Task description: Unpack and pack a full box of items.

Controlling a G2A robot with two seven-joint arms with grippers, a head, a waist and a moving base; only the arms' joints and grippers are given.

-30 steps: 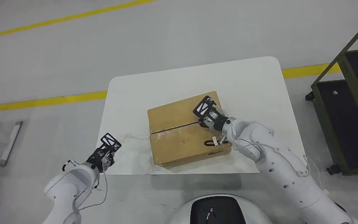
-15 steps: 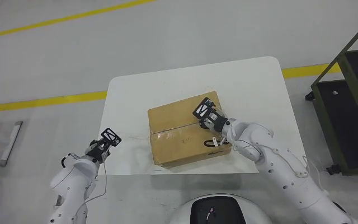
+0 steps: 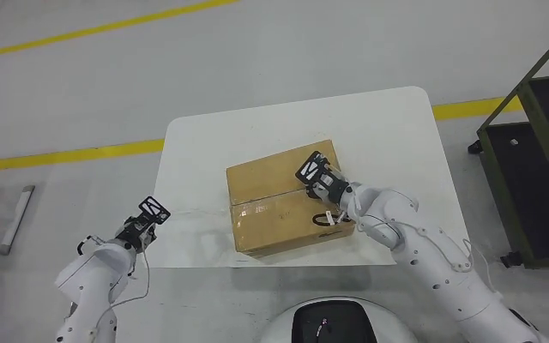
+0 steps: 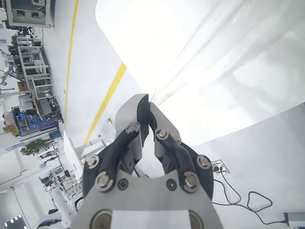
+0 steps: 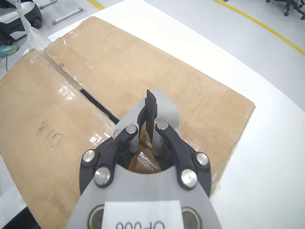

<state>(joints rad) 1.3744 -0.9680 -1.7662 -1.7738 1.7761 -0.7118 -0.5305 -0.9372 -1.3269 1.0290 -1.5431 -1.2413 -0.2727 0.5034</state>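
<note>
Clear tape (image 4: 177, 73) is pinched by the left end effector (image 4: 148, 100), and the right end effector (image 5: 150, 97) is clenched empty above the cardboard box (image 5: 147, 55).

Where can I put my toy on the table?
Bare table: beyond the box, toward the far edge, and between box and right edge. Crowded: left side, where tape stretches from the left gripper toward the box, and the box top, under the right gripper.
</note>
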